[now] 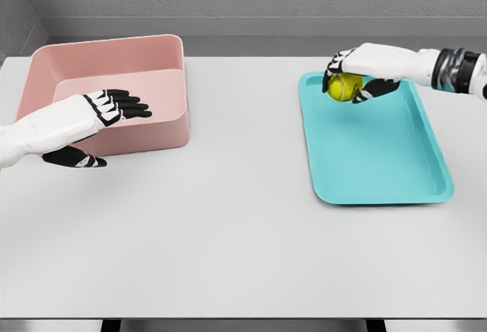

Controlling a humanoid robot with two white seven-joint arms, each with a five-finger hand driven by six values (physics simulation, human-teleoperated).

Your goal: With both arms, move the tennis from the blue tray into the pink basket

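A yellow-green tennis ball [345, 87] is at the far left corner of the blue tray [380, 157], and my right hand [351, 79] is shut on it, fingers over the top and thumb underneath. Whether the ball still touches the tray floor cannot be told. The pink basket [114, 92] stands at the far left of the table. In front of the basket's near wall hovers my left hand [103, 126], open, fingers stretched toward the right and thumb hanging low, holding nothing.
The grey table top [228, 233] spreads between basket and tray. A grey wall runs behind the table's far edge.
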